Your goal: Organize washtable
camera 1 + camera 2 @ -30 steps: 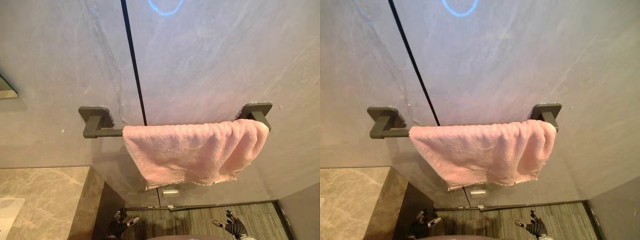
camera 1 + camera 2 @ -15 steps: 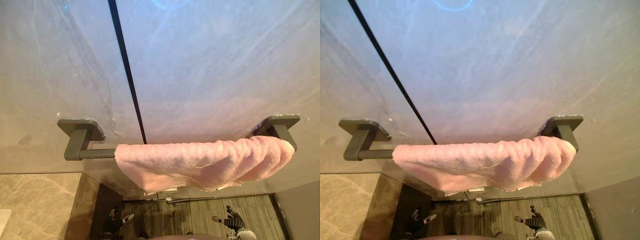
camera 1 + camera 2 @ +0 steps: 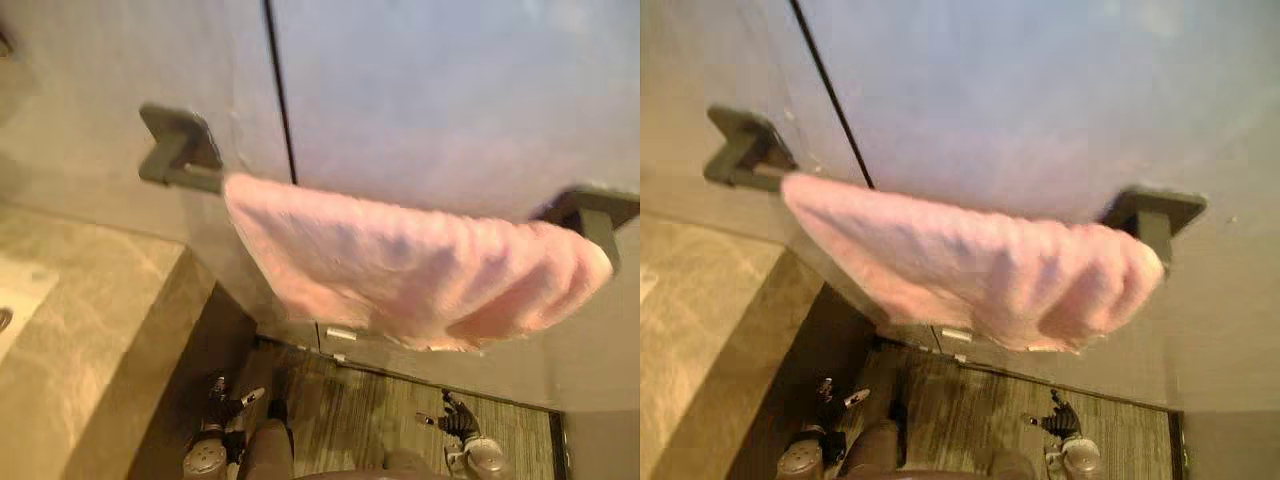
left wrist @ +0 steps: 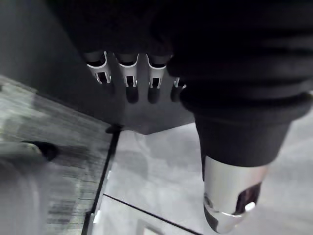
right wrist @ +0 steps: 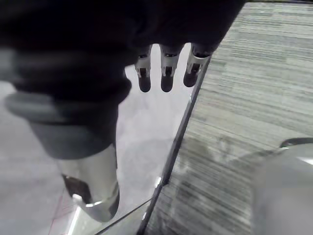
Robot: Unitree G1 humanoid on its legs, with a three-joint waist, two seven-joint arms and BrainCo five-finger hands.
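Observation:
A pink towel (image 3: 410, 265) hangs folded over a dark wall rail (image 3: 180, 178), covering most of it up to the right bracket (image 3: 590, 212). Both hands hang low, far below the towel. My left hand (image 3: 228, 407) is beside the dark side of the counter, its fingers (image 4: 127, 73) relaxed and holding nothing. Over the striped floor, my right hand (image 3: 455, 418) has straight fingers (image 5: 165, 68) and is empty too.
A beige marble washtable top (image 3: 80, 340) runs along the left, with a white basin edge (image 3: 12, 300) at the far left. A grey wall (image 3: 420, 90) with a dark vertical seam (image 3: 278, 90) stands behind the rail. The floor (image 3: 360, 410) below is grey striped.
The whole picture has shifted and tilted, so the camera has moved: the rail now slopes and more counter shows. The towel keeps its place, but both hands have moved a little.

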